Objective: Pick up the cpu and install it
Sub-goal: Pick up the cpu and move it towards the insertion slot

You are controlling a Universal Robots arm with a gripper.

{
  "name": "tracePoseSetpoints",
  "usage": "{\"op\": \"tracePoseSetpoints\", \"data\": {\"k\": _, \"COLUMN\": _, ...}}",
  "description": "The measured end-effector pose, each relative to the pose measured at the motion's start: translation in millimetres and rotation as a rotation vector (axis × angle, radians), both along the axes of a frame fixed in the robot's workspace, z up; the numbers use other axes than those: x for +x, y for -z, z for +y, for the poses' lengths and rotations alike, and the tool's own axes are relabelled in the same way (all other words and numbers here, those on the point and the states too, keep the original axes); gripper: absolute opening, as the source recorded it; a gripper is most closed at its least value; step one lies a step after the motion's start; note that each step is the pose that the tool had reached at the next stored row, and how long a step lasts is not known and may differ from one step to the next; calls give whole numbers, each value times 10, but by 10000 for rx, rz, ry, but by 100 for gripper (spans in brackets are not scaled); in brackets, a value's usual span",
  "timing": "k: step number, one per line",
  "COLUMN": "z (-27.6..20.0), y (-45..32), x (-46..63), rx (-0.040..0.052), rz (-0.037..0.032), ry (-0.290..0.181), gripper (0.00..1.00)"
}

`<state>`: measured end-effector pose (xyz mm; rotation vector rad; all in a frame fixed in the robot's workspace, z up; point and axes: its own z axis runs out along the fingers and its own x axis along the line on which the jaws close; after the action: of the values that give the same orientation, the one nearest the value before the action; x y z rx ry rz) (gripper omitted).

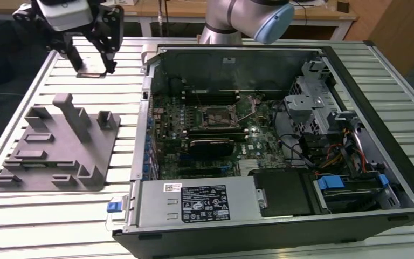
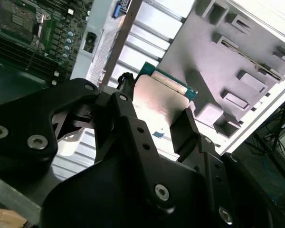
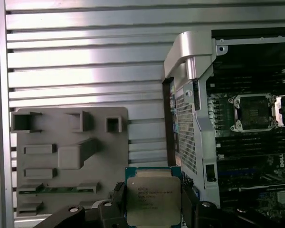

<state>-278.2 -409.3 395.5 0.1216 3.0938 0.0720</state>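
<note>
The cpu (image 1: 92,73) is a small flat square chip with a silvery top and a green rim. It sits between the two black fingers of my gripper (image 1: 92,68), well above the slatted table at the back of the exterior view's left. In both wrist views the fingers press against opposite edges of the cpu (image 3: 153,190) (image 2: 161,97), so the gripper (image 3: 153,209) (image 2: 156,113) is shut on it. The bare cpu socket (image 1: 218,114) (image 3: 254,111) lies inside the open computer case on the motherboard, well away from the gripper.
A grey fixture plate (image 1: 56,145) (image 3: 61,156) with raised blocks lies on the slatted table (image 1: 63,216), nearer than the gripper. The open computer case (image 1: 379,162) takes up the exterior view's right, with drive bays, cables and a power supply (image 1: 192,202) around the motherboard.
</note>
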Motion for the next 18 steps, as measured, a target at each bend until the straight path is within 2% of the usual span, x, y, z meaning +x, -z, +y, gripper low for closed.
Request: {"op": "tracePoseSetpoints", "data": {"k": 18, "z": 1, "y": 33, "x": 450, "rx": 0, "rz": 1, "ry": 0, "gripper": 55}}
